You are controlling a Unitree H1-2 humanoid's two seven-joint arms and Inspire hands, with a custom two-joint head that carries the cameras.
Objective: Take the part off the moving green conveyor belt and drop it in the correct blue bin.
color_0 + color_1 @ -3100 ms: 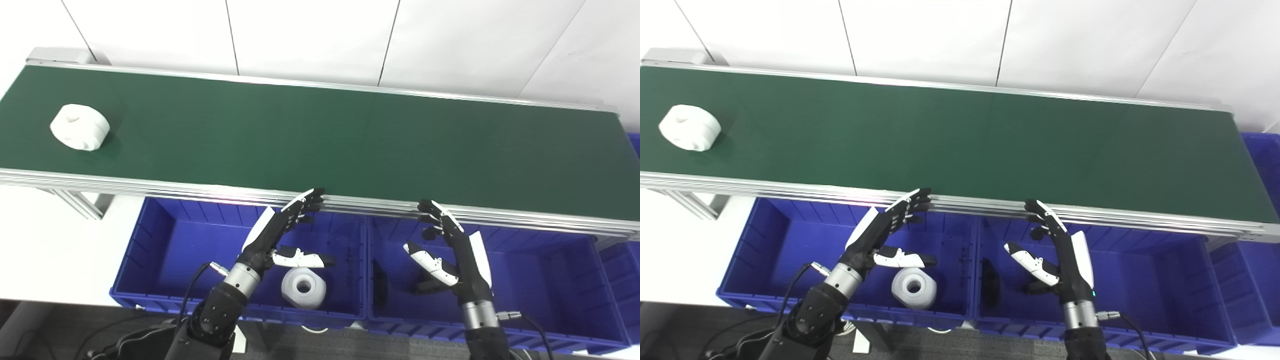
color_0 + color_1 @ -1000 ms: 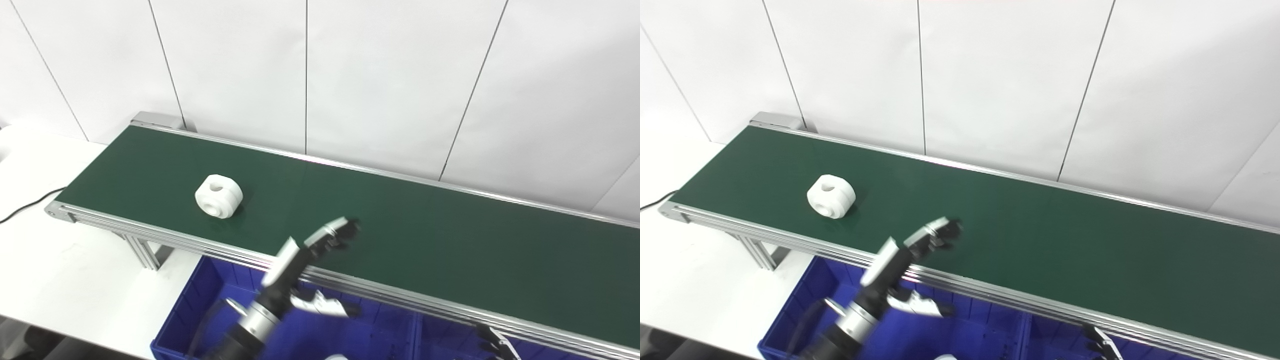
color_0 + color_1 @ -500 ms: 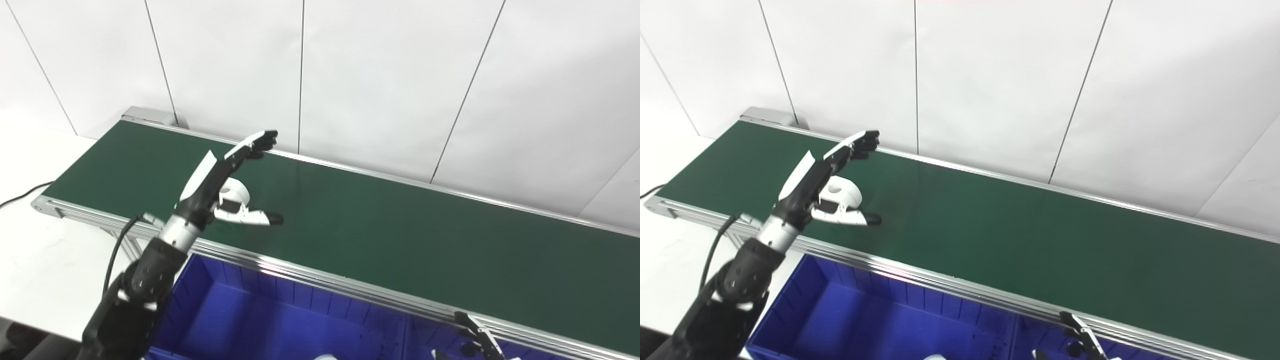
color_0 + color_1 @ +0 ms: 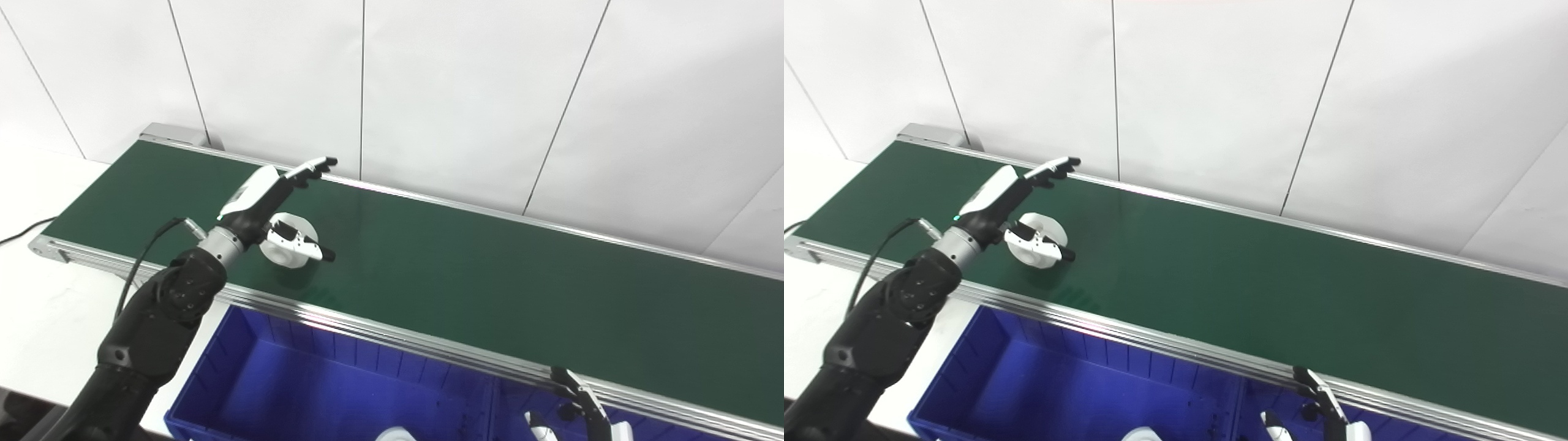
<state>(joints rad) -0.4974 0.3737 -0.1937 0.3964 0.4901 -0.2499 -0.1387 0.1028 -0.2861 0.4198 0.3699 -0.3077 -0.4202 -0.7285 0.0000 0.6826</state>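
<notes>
A white ring-shaped part (image 4: 289, 250) lies on the green conveyor belt (image 4: 490, 288), towards its left end. My left hand (image 4: 260, 197) is open and hovers right over the part, with the fingers stretched past its far side and the thumb (image 4: 1044, 244) across its near side. I cannot tell if it touches the part. My right hand (image 4: 579, 404) shows only partly at the bottom edge, below the belt's near rail, with fingers and thumb apart and nothing in it.
A blue bin (image 4: 306, 373) stands below the belt's near rail, with the top of another white part (image 4: 392, 435) at its bottom edge. A second blue bin (image 4: 1274, 404) adjoins it on the right. A white wall runs behind the belt.
The part has travelled a little to the right on the belt. My left hand has come down lower over it, thumb now across its front. The right hand has barely moved.
</notes>
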